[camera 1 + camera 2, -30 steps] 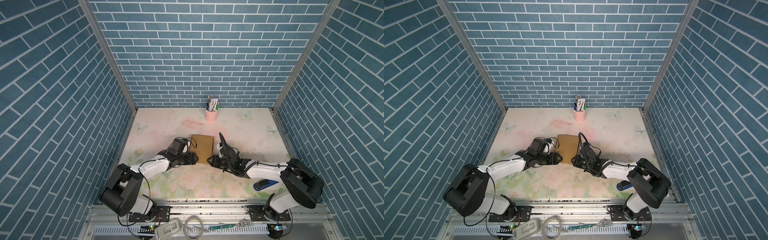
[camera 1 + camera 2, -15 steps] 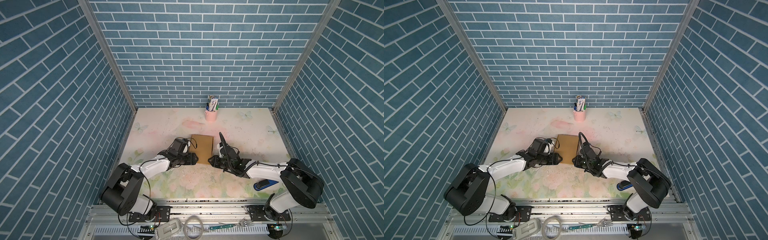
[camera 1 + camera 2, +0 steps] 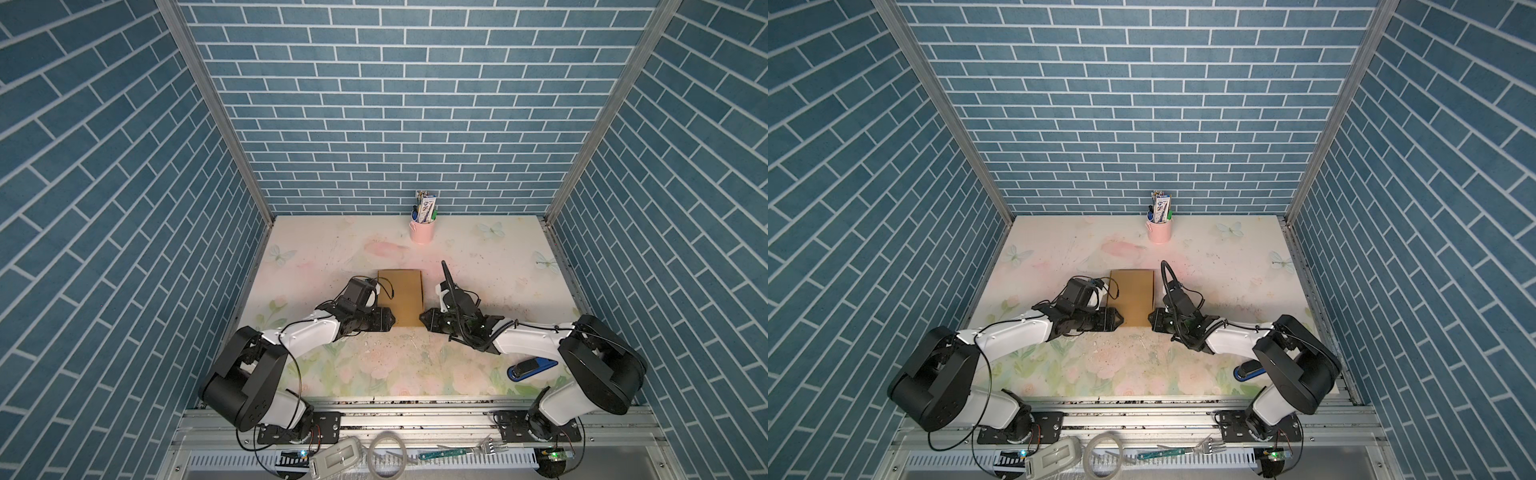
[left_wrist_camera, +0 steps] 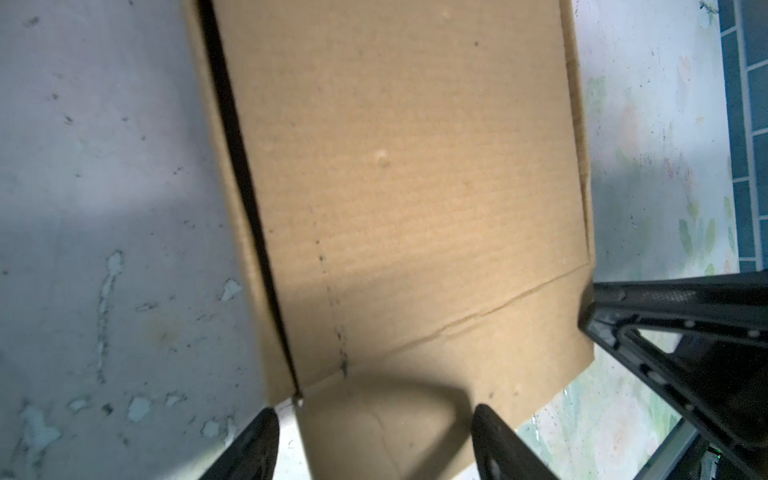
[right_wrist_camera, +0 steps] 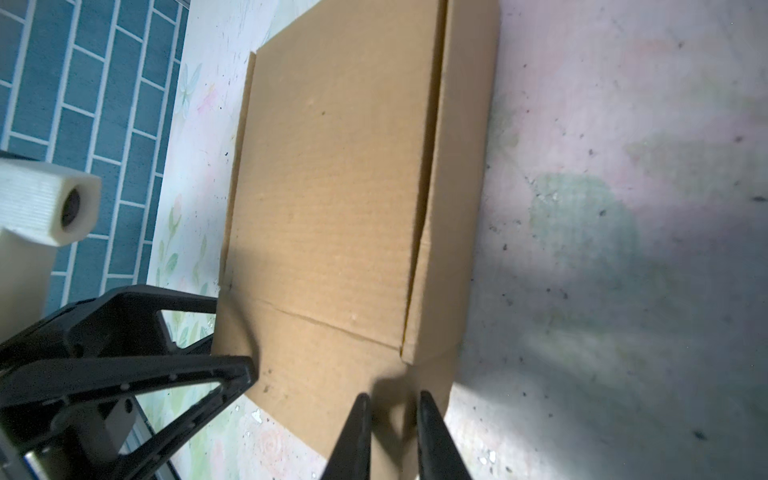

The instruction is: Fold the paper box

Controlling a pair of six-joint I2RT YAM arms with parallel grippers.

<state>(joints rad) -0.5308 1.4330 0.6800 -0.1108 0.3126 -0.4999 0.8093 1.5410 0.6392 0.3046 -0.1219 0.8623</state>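
Left gripper (image 4: 374, 415): fingers (image 4: 253, 440) spread wide, the box's (image 3: 402, 297) near left corner between them.
Right gripper (image 5: 392, 399): fingers (image 5: 357, 424) narrow at the near right corner; whether they pinch it, I can't tell.
Box: flat, mid-worktop (image 3: 478, 257), one long flap folded over.
Cup (image 3: 422, 230): pink, at the far edge.
Stapler (image 3: 532, 368): blue, near right corner.

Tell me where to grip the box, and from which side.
Grip the near flap, below the crease, coming from the near edge. The box lies flat on the table, so probably only that thin end offers an edge.
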